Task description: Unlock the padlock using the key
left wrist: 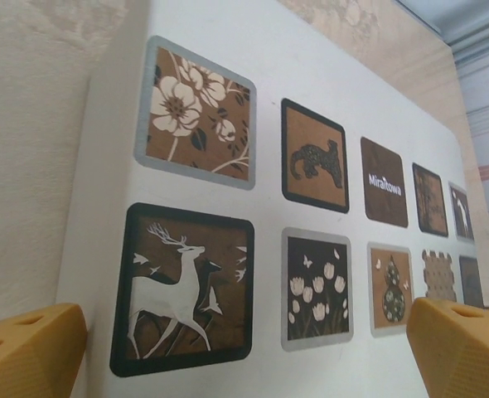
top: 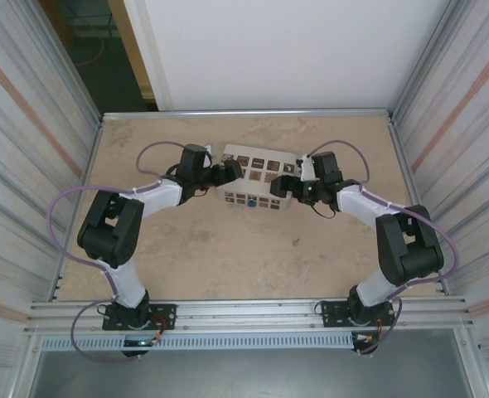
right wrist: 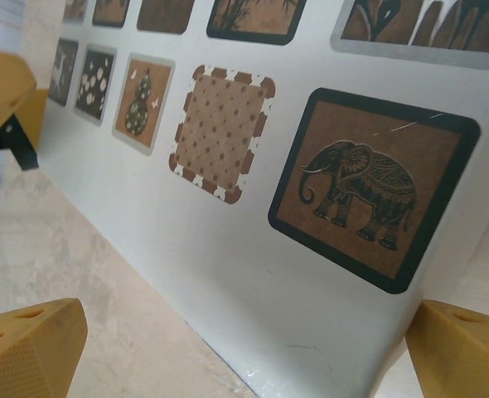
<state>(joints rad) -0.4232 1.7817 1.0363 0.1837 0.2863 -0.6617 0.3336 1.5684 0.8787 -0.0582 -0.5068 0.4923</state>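
- Padlock (top: 251, 201): tiny blue speck at near side of white box (top: 265, 170), middle of top view; touching box or just in front, cannot tell.
- Left gripper (top: 229, 172): jaws spread wide, empty, at left end of box; in left wrist view, yellow fingers (left wrist: 29, 352) in both lower corners, patterned box top between.
- Right gripper (top: 283, 187): also wide apart, holding nothing, at right end of box; in right wrist view, box corner between lower fingers.
- Likely step: bracing box from both ends.
- Close both sides evenly, gently, without tilting or sliding box.
- Keep fingers clear of padlock on near side.
- Locate key before reaching for padlock.
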